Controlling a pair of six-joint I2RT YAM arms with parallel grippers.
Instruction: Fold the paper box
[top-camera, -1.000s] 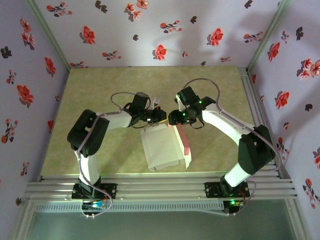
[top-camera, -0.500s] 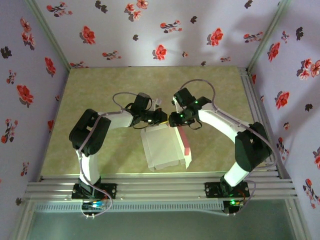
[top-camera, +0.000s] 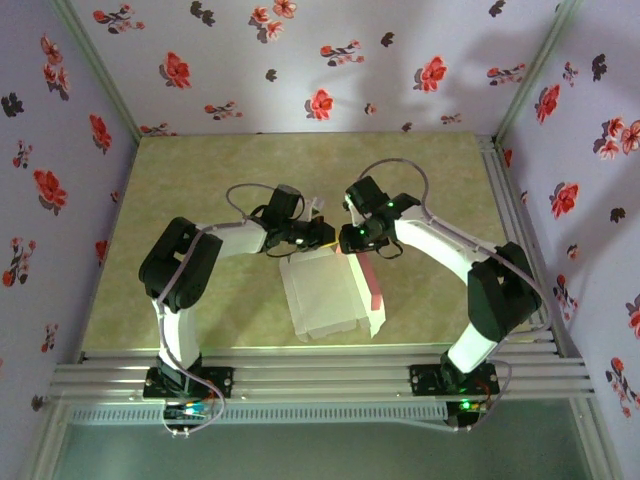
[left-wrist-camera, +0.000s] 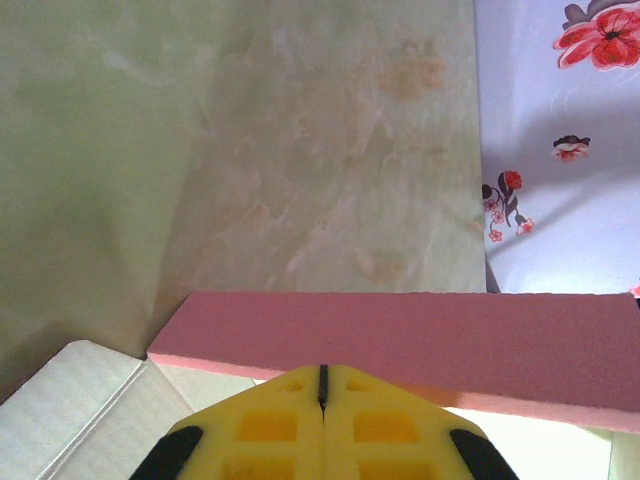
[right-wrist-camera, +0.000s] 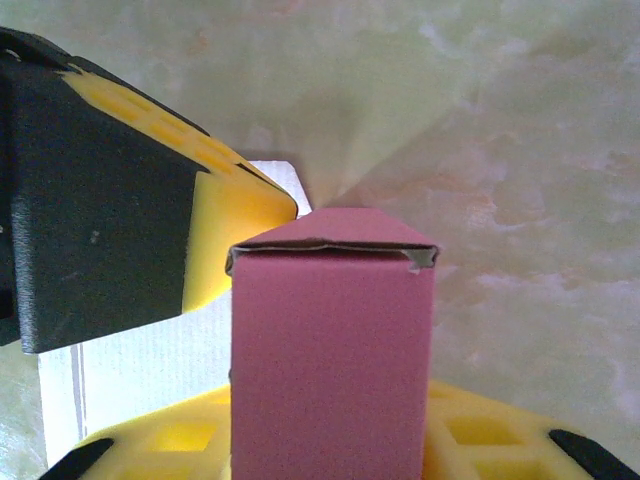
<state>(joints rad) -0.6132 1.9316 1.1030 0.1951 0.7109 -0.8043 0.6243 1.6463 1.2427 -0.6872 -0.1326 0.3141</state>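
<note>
Whitish-grey and salmon-pink die-cut cardboard paper box (top-camera: 325, 295) lies mid-table, its pink side flap raised. Left gripper (left-wrist-camera: 322, 375) is closed tight on nothing, tips just beside that flap. Right gripper (top-camera: 347, 240) has jaws part-open astride it; whether it grips, cannot tell. Advice: pinch squarely, fold along the crease. Green-marbled tabletop (top-camera: 200, 200), floral-papered walls (top-camera: 320, 60).

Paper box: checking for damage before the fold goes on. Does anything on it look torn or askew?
Yes. The paper box has a small ragged nick at the far right corner of the pink flap standing between the fingers of the right gripper. Grey card shows there, and that edge bows slightly.
</note>
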